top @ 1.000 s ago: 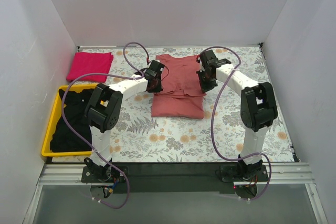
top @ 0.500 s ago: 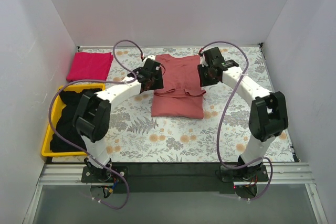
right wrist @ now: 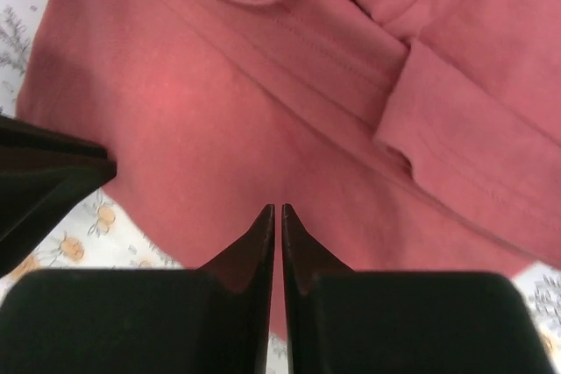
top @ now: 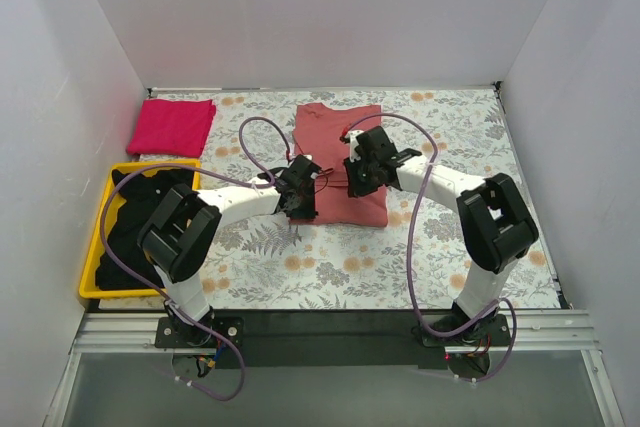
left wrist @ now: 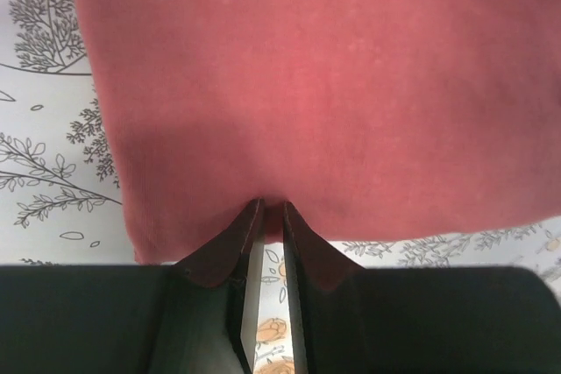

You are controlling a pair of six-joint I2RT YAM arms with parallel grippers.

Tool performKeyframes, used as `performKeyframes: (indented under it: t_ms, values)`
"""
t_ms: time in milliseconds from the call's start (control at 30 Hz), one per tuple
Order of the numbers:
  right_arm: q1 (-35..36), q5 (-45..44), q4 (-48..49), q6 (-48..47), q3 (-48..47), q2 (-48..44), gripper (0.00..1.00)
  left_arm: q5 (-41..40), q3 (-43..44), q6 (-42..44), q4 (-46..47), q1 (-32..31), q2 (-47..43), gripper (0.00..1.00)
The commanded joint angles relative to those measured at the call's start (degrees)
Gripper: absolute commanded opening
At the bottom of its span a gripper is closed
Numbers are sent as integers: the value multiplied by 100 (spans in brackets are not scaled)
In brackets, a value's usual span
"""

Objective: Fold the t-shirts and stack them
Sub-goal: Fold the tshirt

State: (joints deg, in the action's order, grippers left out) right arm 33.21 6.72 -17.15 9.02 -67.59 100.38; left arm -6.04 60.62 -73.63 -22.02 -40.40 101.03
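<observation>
The salmon-red t-shirt [top: 338, 137] lies flat in the middle of the table, its sleeves folded inward in the right wrist view [right wrist: 351, 85]. My left gripper [top: 300, 197] is at its near left corner, shut on a small pinch of the near edge [left wrist: 272, 209]. My right gripper [top: 360, 175] is over the shirt's near right part, its fingers shut with the tips just above the cloth [right wrist: 278, 209]. The magenta-pink t-shirt [top: 172, 127] lies folded at the back left. Black t-shirts [top: 135, 227] are heaped in the bin.
The yellow plastic bin [top: 93, 247] stands at the left edge. White walls close in the back and both sides. The floral tablecloth [top: 330, 267] shows in front of the shirt. The left gripper's black body shows at the left of the right wrist view [right wrist: 44, 190].
Both grippers have moved from the shirt's far middle, at its left and right edges, toward its near edge and closer together. The mid fold seen earlier still shows.
</observation>
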Motion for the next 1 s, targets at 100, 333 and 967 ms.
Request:
performKeyframes:
  t_ms: [100,333,967]
  values:
    - [27,-126,862,-31,-184,552,10,349,37,-64,-293,41,13,13]
    - [27,-1100,888,-576,-930,1203,13,595,-85,68,-680,41,-5,13]
    - [-683,494,765,-375,-1419,547,27,509,-341,-398,-1007,111,-1910,28]
